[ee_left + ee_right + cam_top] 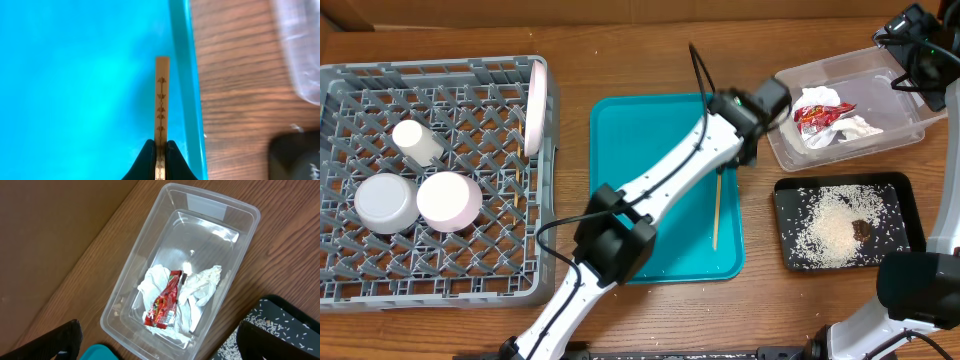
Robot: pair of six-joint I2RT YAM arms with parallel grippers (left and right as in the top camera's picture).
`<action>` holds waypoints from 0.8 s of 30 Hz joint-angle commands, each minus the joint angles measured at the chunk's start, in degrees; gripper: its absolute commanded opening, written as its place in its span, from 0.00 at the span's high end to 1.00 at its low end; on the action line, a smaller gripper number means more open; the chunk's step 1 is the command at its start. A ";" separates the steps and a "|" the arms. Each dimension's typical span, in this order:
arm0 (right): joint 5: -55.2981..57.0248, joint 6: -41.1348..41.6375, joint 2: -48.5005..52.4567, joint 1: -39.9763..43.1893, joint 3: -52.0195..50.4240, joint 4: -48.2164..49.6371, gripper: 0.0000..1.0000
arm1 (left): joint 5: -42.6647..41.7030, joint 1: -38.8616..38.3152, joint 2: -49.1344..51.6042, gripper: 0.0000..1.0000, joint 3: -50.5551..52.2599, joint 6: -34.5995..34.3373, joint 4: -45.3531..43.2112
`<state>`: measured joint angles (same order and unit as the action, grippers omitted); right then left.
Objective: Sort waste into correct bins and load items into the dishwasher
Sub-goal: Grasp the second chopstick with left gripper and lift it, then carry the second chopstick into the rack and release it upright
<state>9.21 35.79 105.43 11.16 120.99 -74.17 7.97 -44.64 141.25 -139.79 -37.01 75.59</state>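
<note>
A thin wooden chopstick (162,100) with a row of small dark marks along it is pinched at its near end between the narrow, closed fingers of the left gripper (160,147). It runs straight out ahead of the fingertips. It lies over the right side of a large teal plastic serving tray (630,200), just beside the tray's right wall and parallel to it. Whether it touches the tray's floor cannot be told. The tray sits in the middle of a wooden table (620,60). To its right stands a clear rectangular plastic tub (900,125) holding a crinkled red snack wrapper (817,117) on crumpled white tissue (860,126). The right gripper (159,335) hangs above the tub with its fingers spread wide and nothing between them. In front of the tub, a shallow black rectangular tray (910,200) holds loose white rice grains (828,238) and a small brown food lump (861,229). Left of the teal tray, a square grey plastic dish rack (440,290) carries a white round plate (536,105) standing on edge against its right wall. It also holds a small white cup (417,142) and two small white bowls (386,203).
</note>
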 commanded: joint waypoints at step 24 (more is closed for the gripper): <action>0.17 -0.17 -0.42 -0.15 -0.02 0.31 0.00 | 1.44 43.65 -26.64 0.96 -11.52 37.27 16.50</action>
<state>9.21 35.79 105.43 11.14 120.99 -74.17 14.52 -4.54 111.07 -153.27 -2.13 91.42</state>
